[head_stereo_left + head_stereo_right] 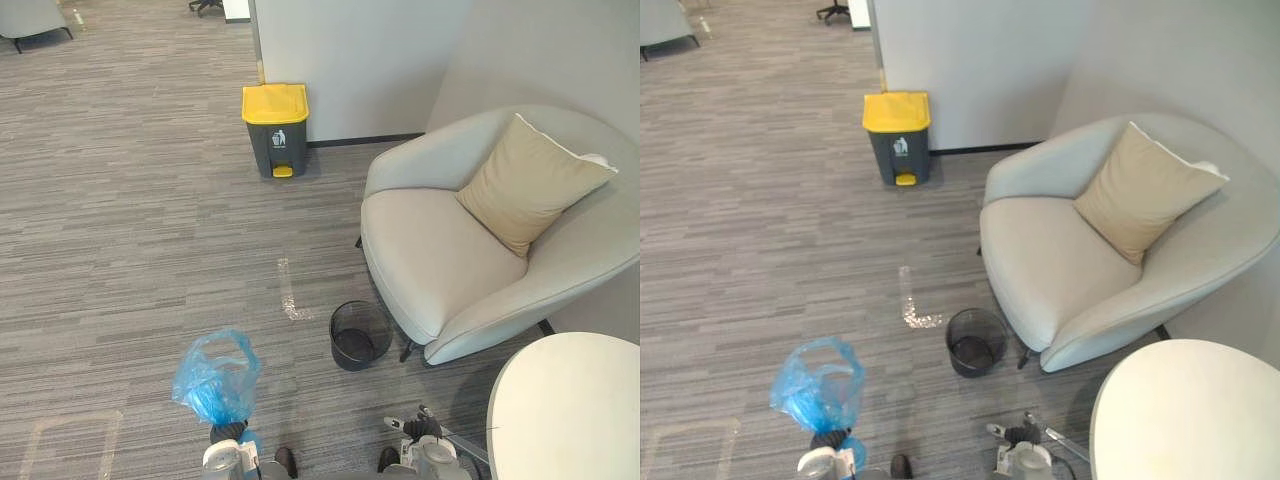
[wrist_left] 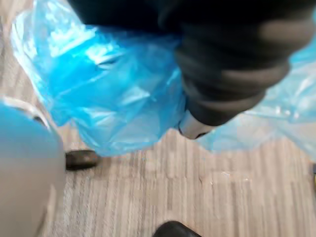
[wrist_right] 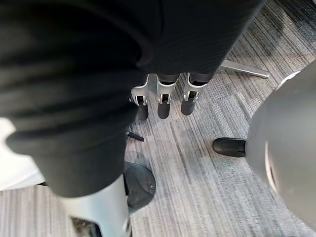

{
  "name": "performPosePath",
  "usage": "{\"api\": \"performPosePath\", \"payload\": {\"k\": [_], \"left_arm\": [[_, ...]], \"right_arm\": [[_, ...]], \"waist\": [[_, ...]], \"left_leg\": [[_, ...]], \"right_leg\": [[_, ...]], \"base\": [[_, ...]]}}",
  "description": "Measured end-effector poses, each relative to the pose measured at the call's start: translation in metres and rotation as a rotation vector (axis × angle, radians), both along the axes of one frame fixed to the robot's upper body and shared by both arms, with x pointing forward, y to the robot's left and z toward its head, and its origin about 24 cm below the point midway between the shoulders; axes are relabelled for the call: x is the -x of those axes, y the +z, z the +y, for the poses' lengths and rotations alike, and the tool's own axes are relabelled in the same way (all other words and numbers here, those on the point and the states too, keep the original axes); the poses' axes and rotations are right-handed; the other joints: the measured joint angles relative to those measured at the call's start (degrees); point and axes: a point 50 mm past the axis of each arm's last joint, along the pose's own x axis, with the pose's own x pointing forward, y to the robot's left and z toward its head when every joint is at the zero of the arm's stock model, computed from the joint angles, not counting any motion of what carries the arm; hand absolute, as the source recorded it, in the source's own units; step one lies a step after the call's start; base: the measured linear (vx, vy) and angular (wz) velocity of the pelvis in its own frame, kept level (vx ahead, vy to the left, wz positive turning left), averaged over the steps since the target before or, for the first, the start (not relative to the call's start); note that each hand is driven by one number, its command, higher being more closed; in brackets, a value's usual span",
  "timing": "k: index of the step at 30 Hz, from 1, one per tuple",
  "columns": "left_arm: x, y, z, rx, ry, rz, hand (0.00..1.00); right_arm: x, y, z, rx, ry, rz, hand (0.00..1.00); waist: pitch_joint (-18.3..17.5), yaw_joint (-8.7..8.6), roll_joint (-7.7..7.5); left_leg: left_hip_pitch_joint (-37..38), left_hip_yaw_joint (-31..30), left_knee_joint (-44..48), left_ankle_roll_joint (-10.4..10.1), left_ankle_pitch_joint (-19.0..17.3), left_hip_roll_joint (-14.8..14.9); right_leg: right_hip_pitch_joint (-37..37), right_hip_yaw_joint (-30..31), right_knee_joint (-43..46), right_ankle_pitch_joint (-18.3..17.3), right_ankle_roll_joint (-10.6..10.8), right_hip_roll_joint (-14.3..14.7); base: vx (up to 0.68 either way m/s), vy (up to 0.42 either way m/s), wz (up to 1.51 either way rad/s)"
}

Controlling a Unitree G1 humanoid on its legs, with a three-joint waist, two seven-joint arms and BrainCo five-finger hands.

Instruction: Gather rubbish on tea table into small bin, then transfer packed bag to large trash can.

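1. Blue bag [image 1: 215, 380]: held clear of the carpet floor [image 1: 120, 250], it stands bunched above the left hand [image 1: 228, 433] with its mouth gaping upward. In the left wrist view the plastic crowds round the hand's dark cover.
2. Left hand: it is clenched on the bag.
3. Right hand [image 3: 163, 98]: released, hanging at a slant toward the floor and holding nothing.
4. Small bin [image 1: 360, 335]: 1 black mesh basket, upright on the floor just beside the armchair's front leg.
5. Armchair [image 1: 440, 260]: pale grey, with 1 tan cushion [image 1: 528, 182] leaning on its back.
6. Tea table [image 1: 565, 405]: a white round top near the armchair.
7. Large trash can [image 1: 276, 130]: grey with its yellow lid down, at the floor's far edge against the wall and well apart from the bag.
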Motion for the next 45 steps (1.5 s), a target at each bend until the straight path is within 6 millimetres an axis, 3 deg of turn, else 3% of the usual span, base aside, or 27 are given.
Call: {"api": "performPosePath", "payload": {"k": [3, 6, 7, 8, 10, 11, 12, 15, 17, 19, 21, 23, 24, 25, 26, 28, 30, 31, 32, 33, 35, 37, 39, 41, 43, 45], "left_arm": [[0.004, -0.001, 0.004, -0.011, -0.003, 0.013, 1.00], [0.003, 0.001, 0.010, -0.027, -0.006, 0.008, 1.00], [0.002, 0.001, 0.009, -0.026, -0.008, 0.007, 1.00], [0.001, 0.001, 0.007, -0.021, -0.008, 0.004, 1.00], [-0.002, 0.002, 0.006, -0.019, -0.008, -0.009, 1.00], [-0.003, 0.002, 0.007, -0.021, -0.003, -0.014, 1.00], [-0.004, 0.003, 0.007, -0.022, -0.002, -0.019, 1.00], [-0.006, 0.004, 0.007, -0.019, 0.011, -0.027, 1.00], [-0.007, 0.004, 0.006, -0.012, 0.026, -0.031, 1.00], [-0.010, 0.004, 0.002, 0.000, 0.027, -0.037, 1.00], [-0.012, 0.002, -0.010, 0.038, 0.030, -0.039, 1.00], [-0.013, 0.003, -0.019, 0.070, 0.038, -0.052, 1.00], [-0.015, 0.004, -0.018, 0.075, 0.051, -0.064, 1.00], [-0.015, 0.004, -0.017, 0.076, 0.063, -0.070, 1.00], [-0.017, 0.006, -0.018, 0.079, 0.066, -0.084, 1.00], [-0.020, 0.007, -0.019, 0.080, 0.066, -0.099, 1.00], [-0.026, 0.011, -0.018, 0.073, 0.064, -0.125, 1.00], [-0.029, 0.012, -0.017, 0.070, 0.062, -0.141, 1.00], [-0.028, 0.011, -0.021, 0.081, 0.064, -0.138, 1.00], [-0.033, 0.013, -0.016, 0.064, 0.059, -0.151, 1.00], [-0.044, 0.018, -0.012, 0.052, 0.046, -0.179, 1.00], [-0.042, 0.016, -0.014, 0.056, 0.038, -0.162, 1.00], [-0.037, 0.012, -0.018, 0.064, 0.024, -0.136, 1.00], [-0.033, 0.011, -0.017, 0.055, 0.004, -0.124, 1.00], [-0.030, 0.009, -0.013, 0.045, 0.004, -0.103, 1.00], [-0.028, 0.008, -0.016, 0.052, -0.001, -0.085, 1.00]], "right_arm": [[-0.005, 0.002, 0.000, -0.003, -0.011, -0.014, 0.00], [-0.006, 0.002, -0.004, 0.003, -0.021, -0.016, 0.00], [-0.007, 0.003, -0.004, 0.005, -0.025, -0.021, 0.00], [-0.007, 0.003, -0.004, 0.005, -0.024, -0.022, 0.00], [-0.005, 0.002, -0.005, 0.005, -0.025, -0.017, 0.00], [-0.006, 0.003, -0.003, 0.000, -0.026, -0.021, 0.00], [-0.007, 0.003, -0.001, -0.003, -0.026, -0.025, 0.00], [-0.007, 0.003, 0.000, -0.010, -0.036, -0.026, 0.00], [-0.007, 0.003, -0.003, -0.009, -0.057, -0.028, 0.00], [-0.002, 0.002, -0.008, -0.005, -0.088, -0.018, 0.00], [-0.007, 0.005, -0.016, 0.016, -0.113, -0.038, 0.00], [-0.012, 0.007, -0.016, 0.018, -0.108, -0.051, 0.00], [-0.015, 0.008, -0.011, 0.012, -0.090, -0.061, 0.00], [-0.019, 0.010, -0.007, 0.003, -0.081, -0.075, 0.00], [-0.025, 0.011, -0.002, -0.006, -0.075, -0.089, 0.00], [-0.031, 0.014, -0.001, -0.006, -0.074, -0.101, 0.00], [-0.041, 0.018, 0.000, -0.009, -0.071, -0.121, 0.00], [-0.043, 0.019, 0.000, -0.011, -0.073, -0.128, 0.00], [-0.041, 0.018, -0.001, -0.007, -0.075, -0.124, 0.00], [-0.037, 0.016, 0.001, -0.012, -0.065, -0.108, 0.00], [-0.036, 0.015, 0.003, -0.014, -0.058, -0.106, 0.00], [-0.038, 0.016, 0.003, -0.021, -0.072, -0.109, 0.00], [-0.030, 0.012, 0.002, -0.021, -0.081, -0.089, 0.00], [-0.026, 0.011, 0.005, -0.019, -0.058, -0.082, 0.00], [-0.013, 0.006, 0.004, -0.016, -0.056, -0.048, 0.00], [-0.009, 0.006, 0.002, -0.011, -0.061, -0.046, 0.00]], "waist": [[0.22, 0.28, -0.38], [1.26, 0.30, -2.43], [1.26, 0.19, -2.22], [1.95, -0.12, -1.80], [2.55, -0.55, -0.93], [2.79, -0.61, -0.86], [2.68, -0.46, -1.16], [2.77, -0.58, -1.22], [2.73, -0.89, -1.20], [2.10, -1.67, -2.07], [1.54, -2.24, 1.57], [1.40, -2.16, 3.04], [1.60, -2.04, 3.02], [1.74, -1.56, 2.59], [1.85, -1.48, 2.32], [2.15, -0.65, 1.83], [2.72, -0.03, 1.51], [2.87, 0.41, 1.62], [2.64, 0.58, 2.90], [2.61, 0.72, 1.01], [2.10, 0.93, 0.55], [2.22, 0.69, 0.26], [2.44, 1.00, 0.24], [2.88, 0.97, 0.35], [3.22, 0.46, -0.18], [3.14, -0.35, -0.64]], "left_leg": [[-0.07, -0.56, -0.01, 0.00, -0.71, -0.56], [-0.12, -2.71, 2.91, 1.21, -3.57, -2.59], [0.16, -4.45, 3.70, 1.90, -4.83, -3.00], [0.77, -6.54, 5.07, 2.63, -6.06, -2.77], [1.51, -8.63, 6.27, 3.08, -7.10, -2.06], [1.64, -10.49, 8.24, 3.44, -8.84, -0.88], [1.79, -11.56, 8.95, 3.39, -9.82, -0.18], [3.86, -14.27, 8.72, 3.60, -11.89, 0.54], [5.06, -15.49, 8.79, 2.58, -13.68, 0.43], [7.28, -18.99, 10.25, 1.45, -16.65, -0.62], [5.12, -19.45, 17.30, -1.11, -17.80, 2.02], [1.74, -17.14, 28.03, -3.52, -17.02, 3.65], [-2.12, -15.10, 38.50, -5.33, -15.56, 5.07], [-4.10, -11.97, 43.33, -5.38, -17.16, 6.14], [-6.49, -8.48, 45.44, -4.01, -19.79, 6.55], [-9.85, -5.24, 43.57, -1.58, -21.26, 6.39], [-14.22, -4.17, 37.51, -0.51, -20.92, 5.88], [-15.63, -4.90, 29.16, -0.24, -15.78, 6.06], [-15.23, -5.73, 22.38, -1.72, -4.45, 7.69], [-14.60, -4.38, 24.20, -1.16, -6.29, 6.10], [-15.03, -4.13, 24.91, -0.26, -7.58, 5.18], [-13.90, -3.14, 24.18, 0.85, -8.35, 4.46], [-9.24, -1.30, 21.21, 1.02, -10.58, 4.01], [-5.95, 0.35, 20.31, 0.76, -12.69, 3.87], [-1.91, 0.88, 18.64, 0.27, -14.74, 2.96], [0.45, 0.95, 15.72, -0.06, -14.97, 2.17]], "right_leg": [[-0.70, -1.04, 2.25, -1.95, 1.28, -1.07], [-1.45, -1.66, 10.00, -6.98, 1.85, -4.81], [-1.59, -1.70, 14.43, -7.69, 0.44, -5.95], [-4.59, 0.30, 24.01, -5.77, -3.44, -6.49], [-7.72, 2.71, 31.94, -2.98, -6.54, -6.01], [-9.78, 5.18, 34.89, -6.58, -3.74, -3.91], [-10.77, 5.74, 35.31, -9.44, -2.99, -1.31], [-14.64, 5.06, 33.71, -12.91, -2.55, 4.75], [-16.12, 4.31, 29.35, -12.44, -3.35, 7.59], [-14.71, 3.18, 23.10, -9.87, -7.31, 8.57], [-11.81, -0.64, 21.51, -10.49, -7.89, 9.57], [-7.00, -1.13, 17.14, -10.59, -8.11, 11.54], [-2.69, -0.19, 13.29, -10.65, -8.28, 12.56], [0.36, 1.37, 10.99, -11.01, -8.85, 12.80], [3.23, 3.51, 9.28, -11.12, -9.04, 12.47], [4.45, 5.93, 9.36, -11.32, -9.35, 11.45], [5.40, 7.83, 10.43, -11.55, -9.09, 9.37], [5.75, 8.53, 12.39, -12.77, -6.85, 8.01], [6.33, 8.62, 13.40, -14.49, -3.94, 8.39], [7.02, 9.56, 13.39, -15.86, -2.13, 6.28], [7.03, 10.51, 10.89, -12.41, -2.61, 5.65], [6.95, 12.47, 12.08, -10.64, -2.17, 4.91], [3.74, 14.51, 20.71, -10.11, -1.19, 4.36], [-2.39, 16.49, 35.23, -7.71, 1.34, 3.73], [-9.39, 15.87, 48.33, -9.44, 0.15, 3.51], [-15.40, 12.97, 48.94, -12.05, -1.06, 4.36]], "base": [[0.02, 0.016, 0.12], [0.06, 0.055, 0.41], [0.12, 0.085, 0.59], [0.14, 0.110, 0.62], [0.15, 0.082, 0.63], [0.25, 0.004, 0.65], [0.28, -0.021, 0.65], [0.31, -0.051, 0.47], [0.37, -0.098, 0.54], [0.53, -0.161, 0.84], [0.56, -0.125, 0.60], [0.56, -0.104, 0.21], [0.54, -0.046, -0.13], [0.60, -0.025, -0.37], [0.46, 0.012, -0.44], [0.36, 0.106, -0.60], [0.31, 0.210, -0.66], [0.32, 0.270, -0.61], [0.35, 0.315, -0.56], [0.35, 0.284, -0.34], [0.26, 0.230, -0.23], [0.17, 0.169, -0.26], [0.14, 0.140, -0.48], [0.09, 0.093, -0.51], [0.13, 0.045, -0.27], [0.18, -0.006, -0.04]]}}
